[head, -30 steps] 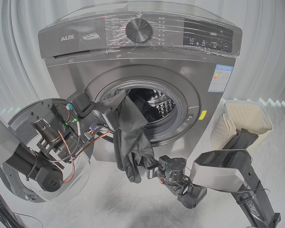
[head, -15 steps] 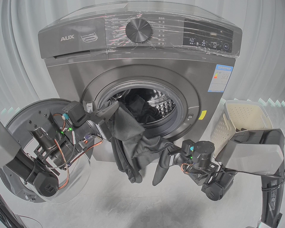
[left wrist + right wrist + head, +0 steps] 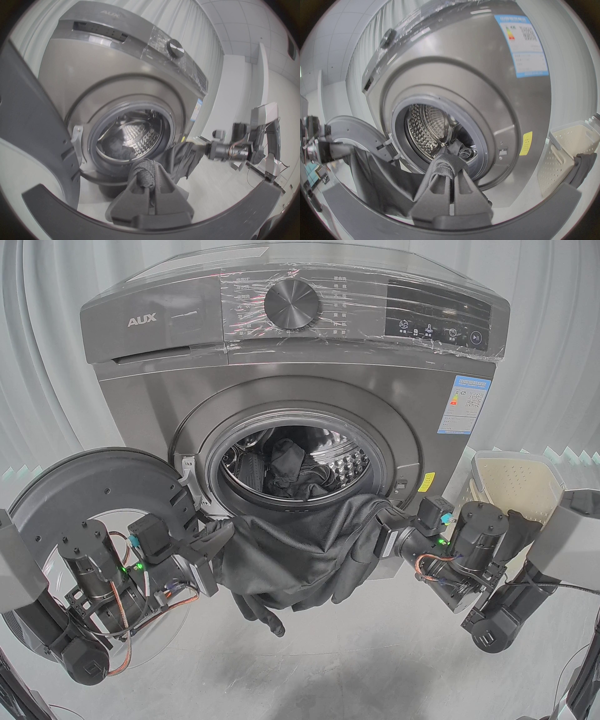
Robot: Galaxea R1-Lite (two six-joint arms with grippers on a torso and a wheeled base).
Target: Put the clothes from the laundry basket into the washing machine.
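Note:
A dark grey garment hangs stretched between both grippers just below the washing machine's open drum. My left gripper is shut on the garment's left end. My right gripper is shut on its right end. Part of the cloth dangles toward the floor. Other dark clothes lie inside the drum. The cream laundry basket stands at the machine's right, with another dark piece draped over its rim.
The machine's round door is swung open to the left, close behind my left arm. Grey floor lies open in front of the machine. White curtains hang behind.
Both grippers pulled apart and spread the garment wide. The left one dropped down and out from the drum's rim; the right one rose and moved right, up to the drum's lower right edge.

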